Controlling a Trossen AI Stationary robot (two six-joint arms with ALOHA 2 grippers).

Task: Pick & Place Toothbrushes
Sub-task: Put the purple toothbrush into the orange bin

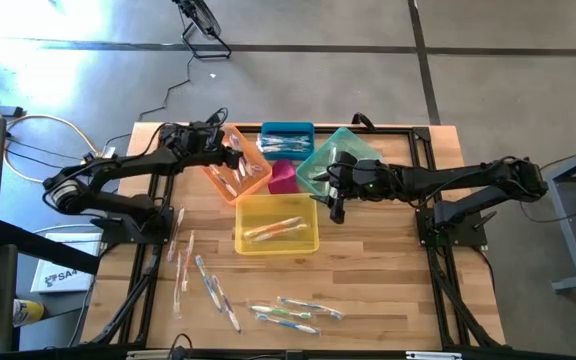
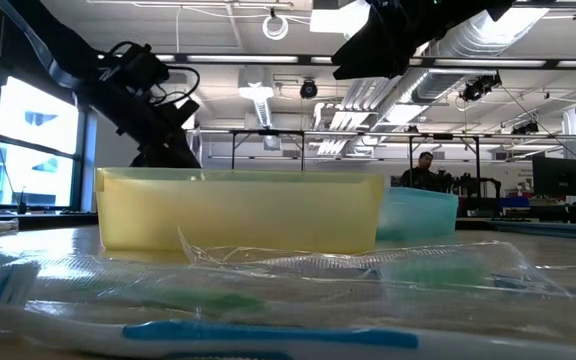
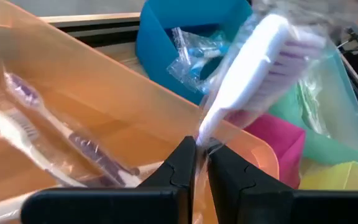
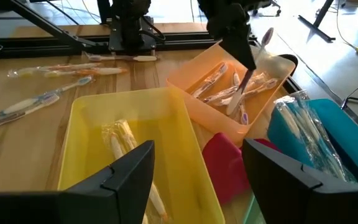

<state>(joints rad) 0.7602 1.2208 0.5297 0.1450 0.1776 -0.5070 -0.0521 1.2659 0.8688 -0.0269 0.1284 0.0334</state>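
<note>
I've got the left gripper over the orange bin, its fingers pinched narrow on a wrapped toothbrush with purple bristles, held by the thin end of the handle with the head sticking up and away from the gripper. From the right wrist view that same brush hangs tilted above the orange bin, where a few more purple-accented brushes lie in their clear wrappers. My right gripper is spread wide and carries nothing; it hovers over the spot where the yellow bin, the pink bin and the green bin meet. The yellow bin has a couple of orange-accented brushes lying in it, and the blue bin at the back of the cluster holds a bundle of blue ones. Some toothbrushes lie in the green bin, and the rest are loose on the worktop: a scatter to the left of the yellow bin and another group in front of it near the front edge, all well apart from both grippers. In the low view a wrapped blue-accented brush lies close to the camera, with the yellow bin behind it.
</note>
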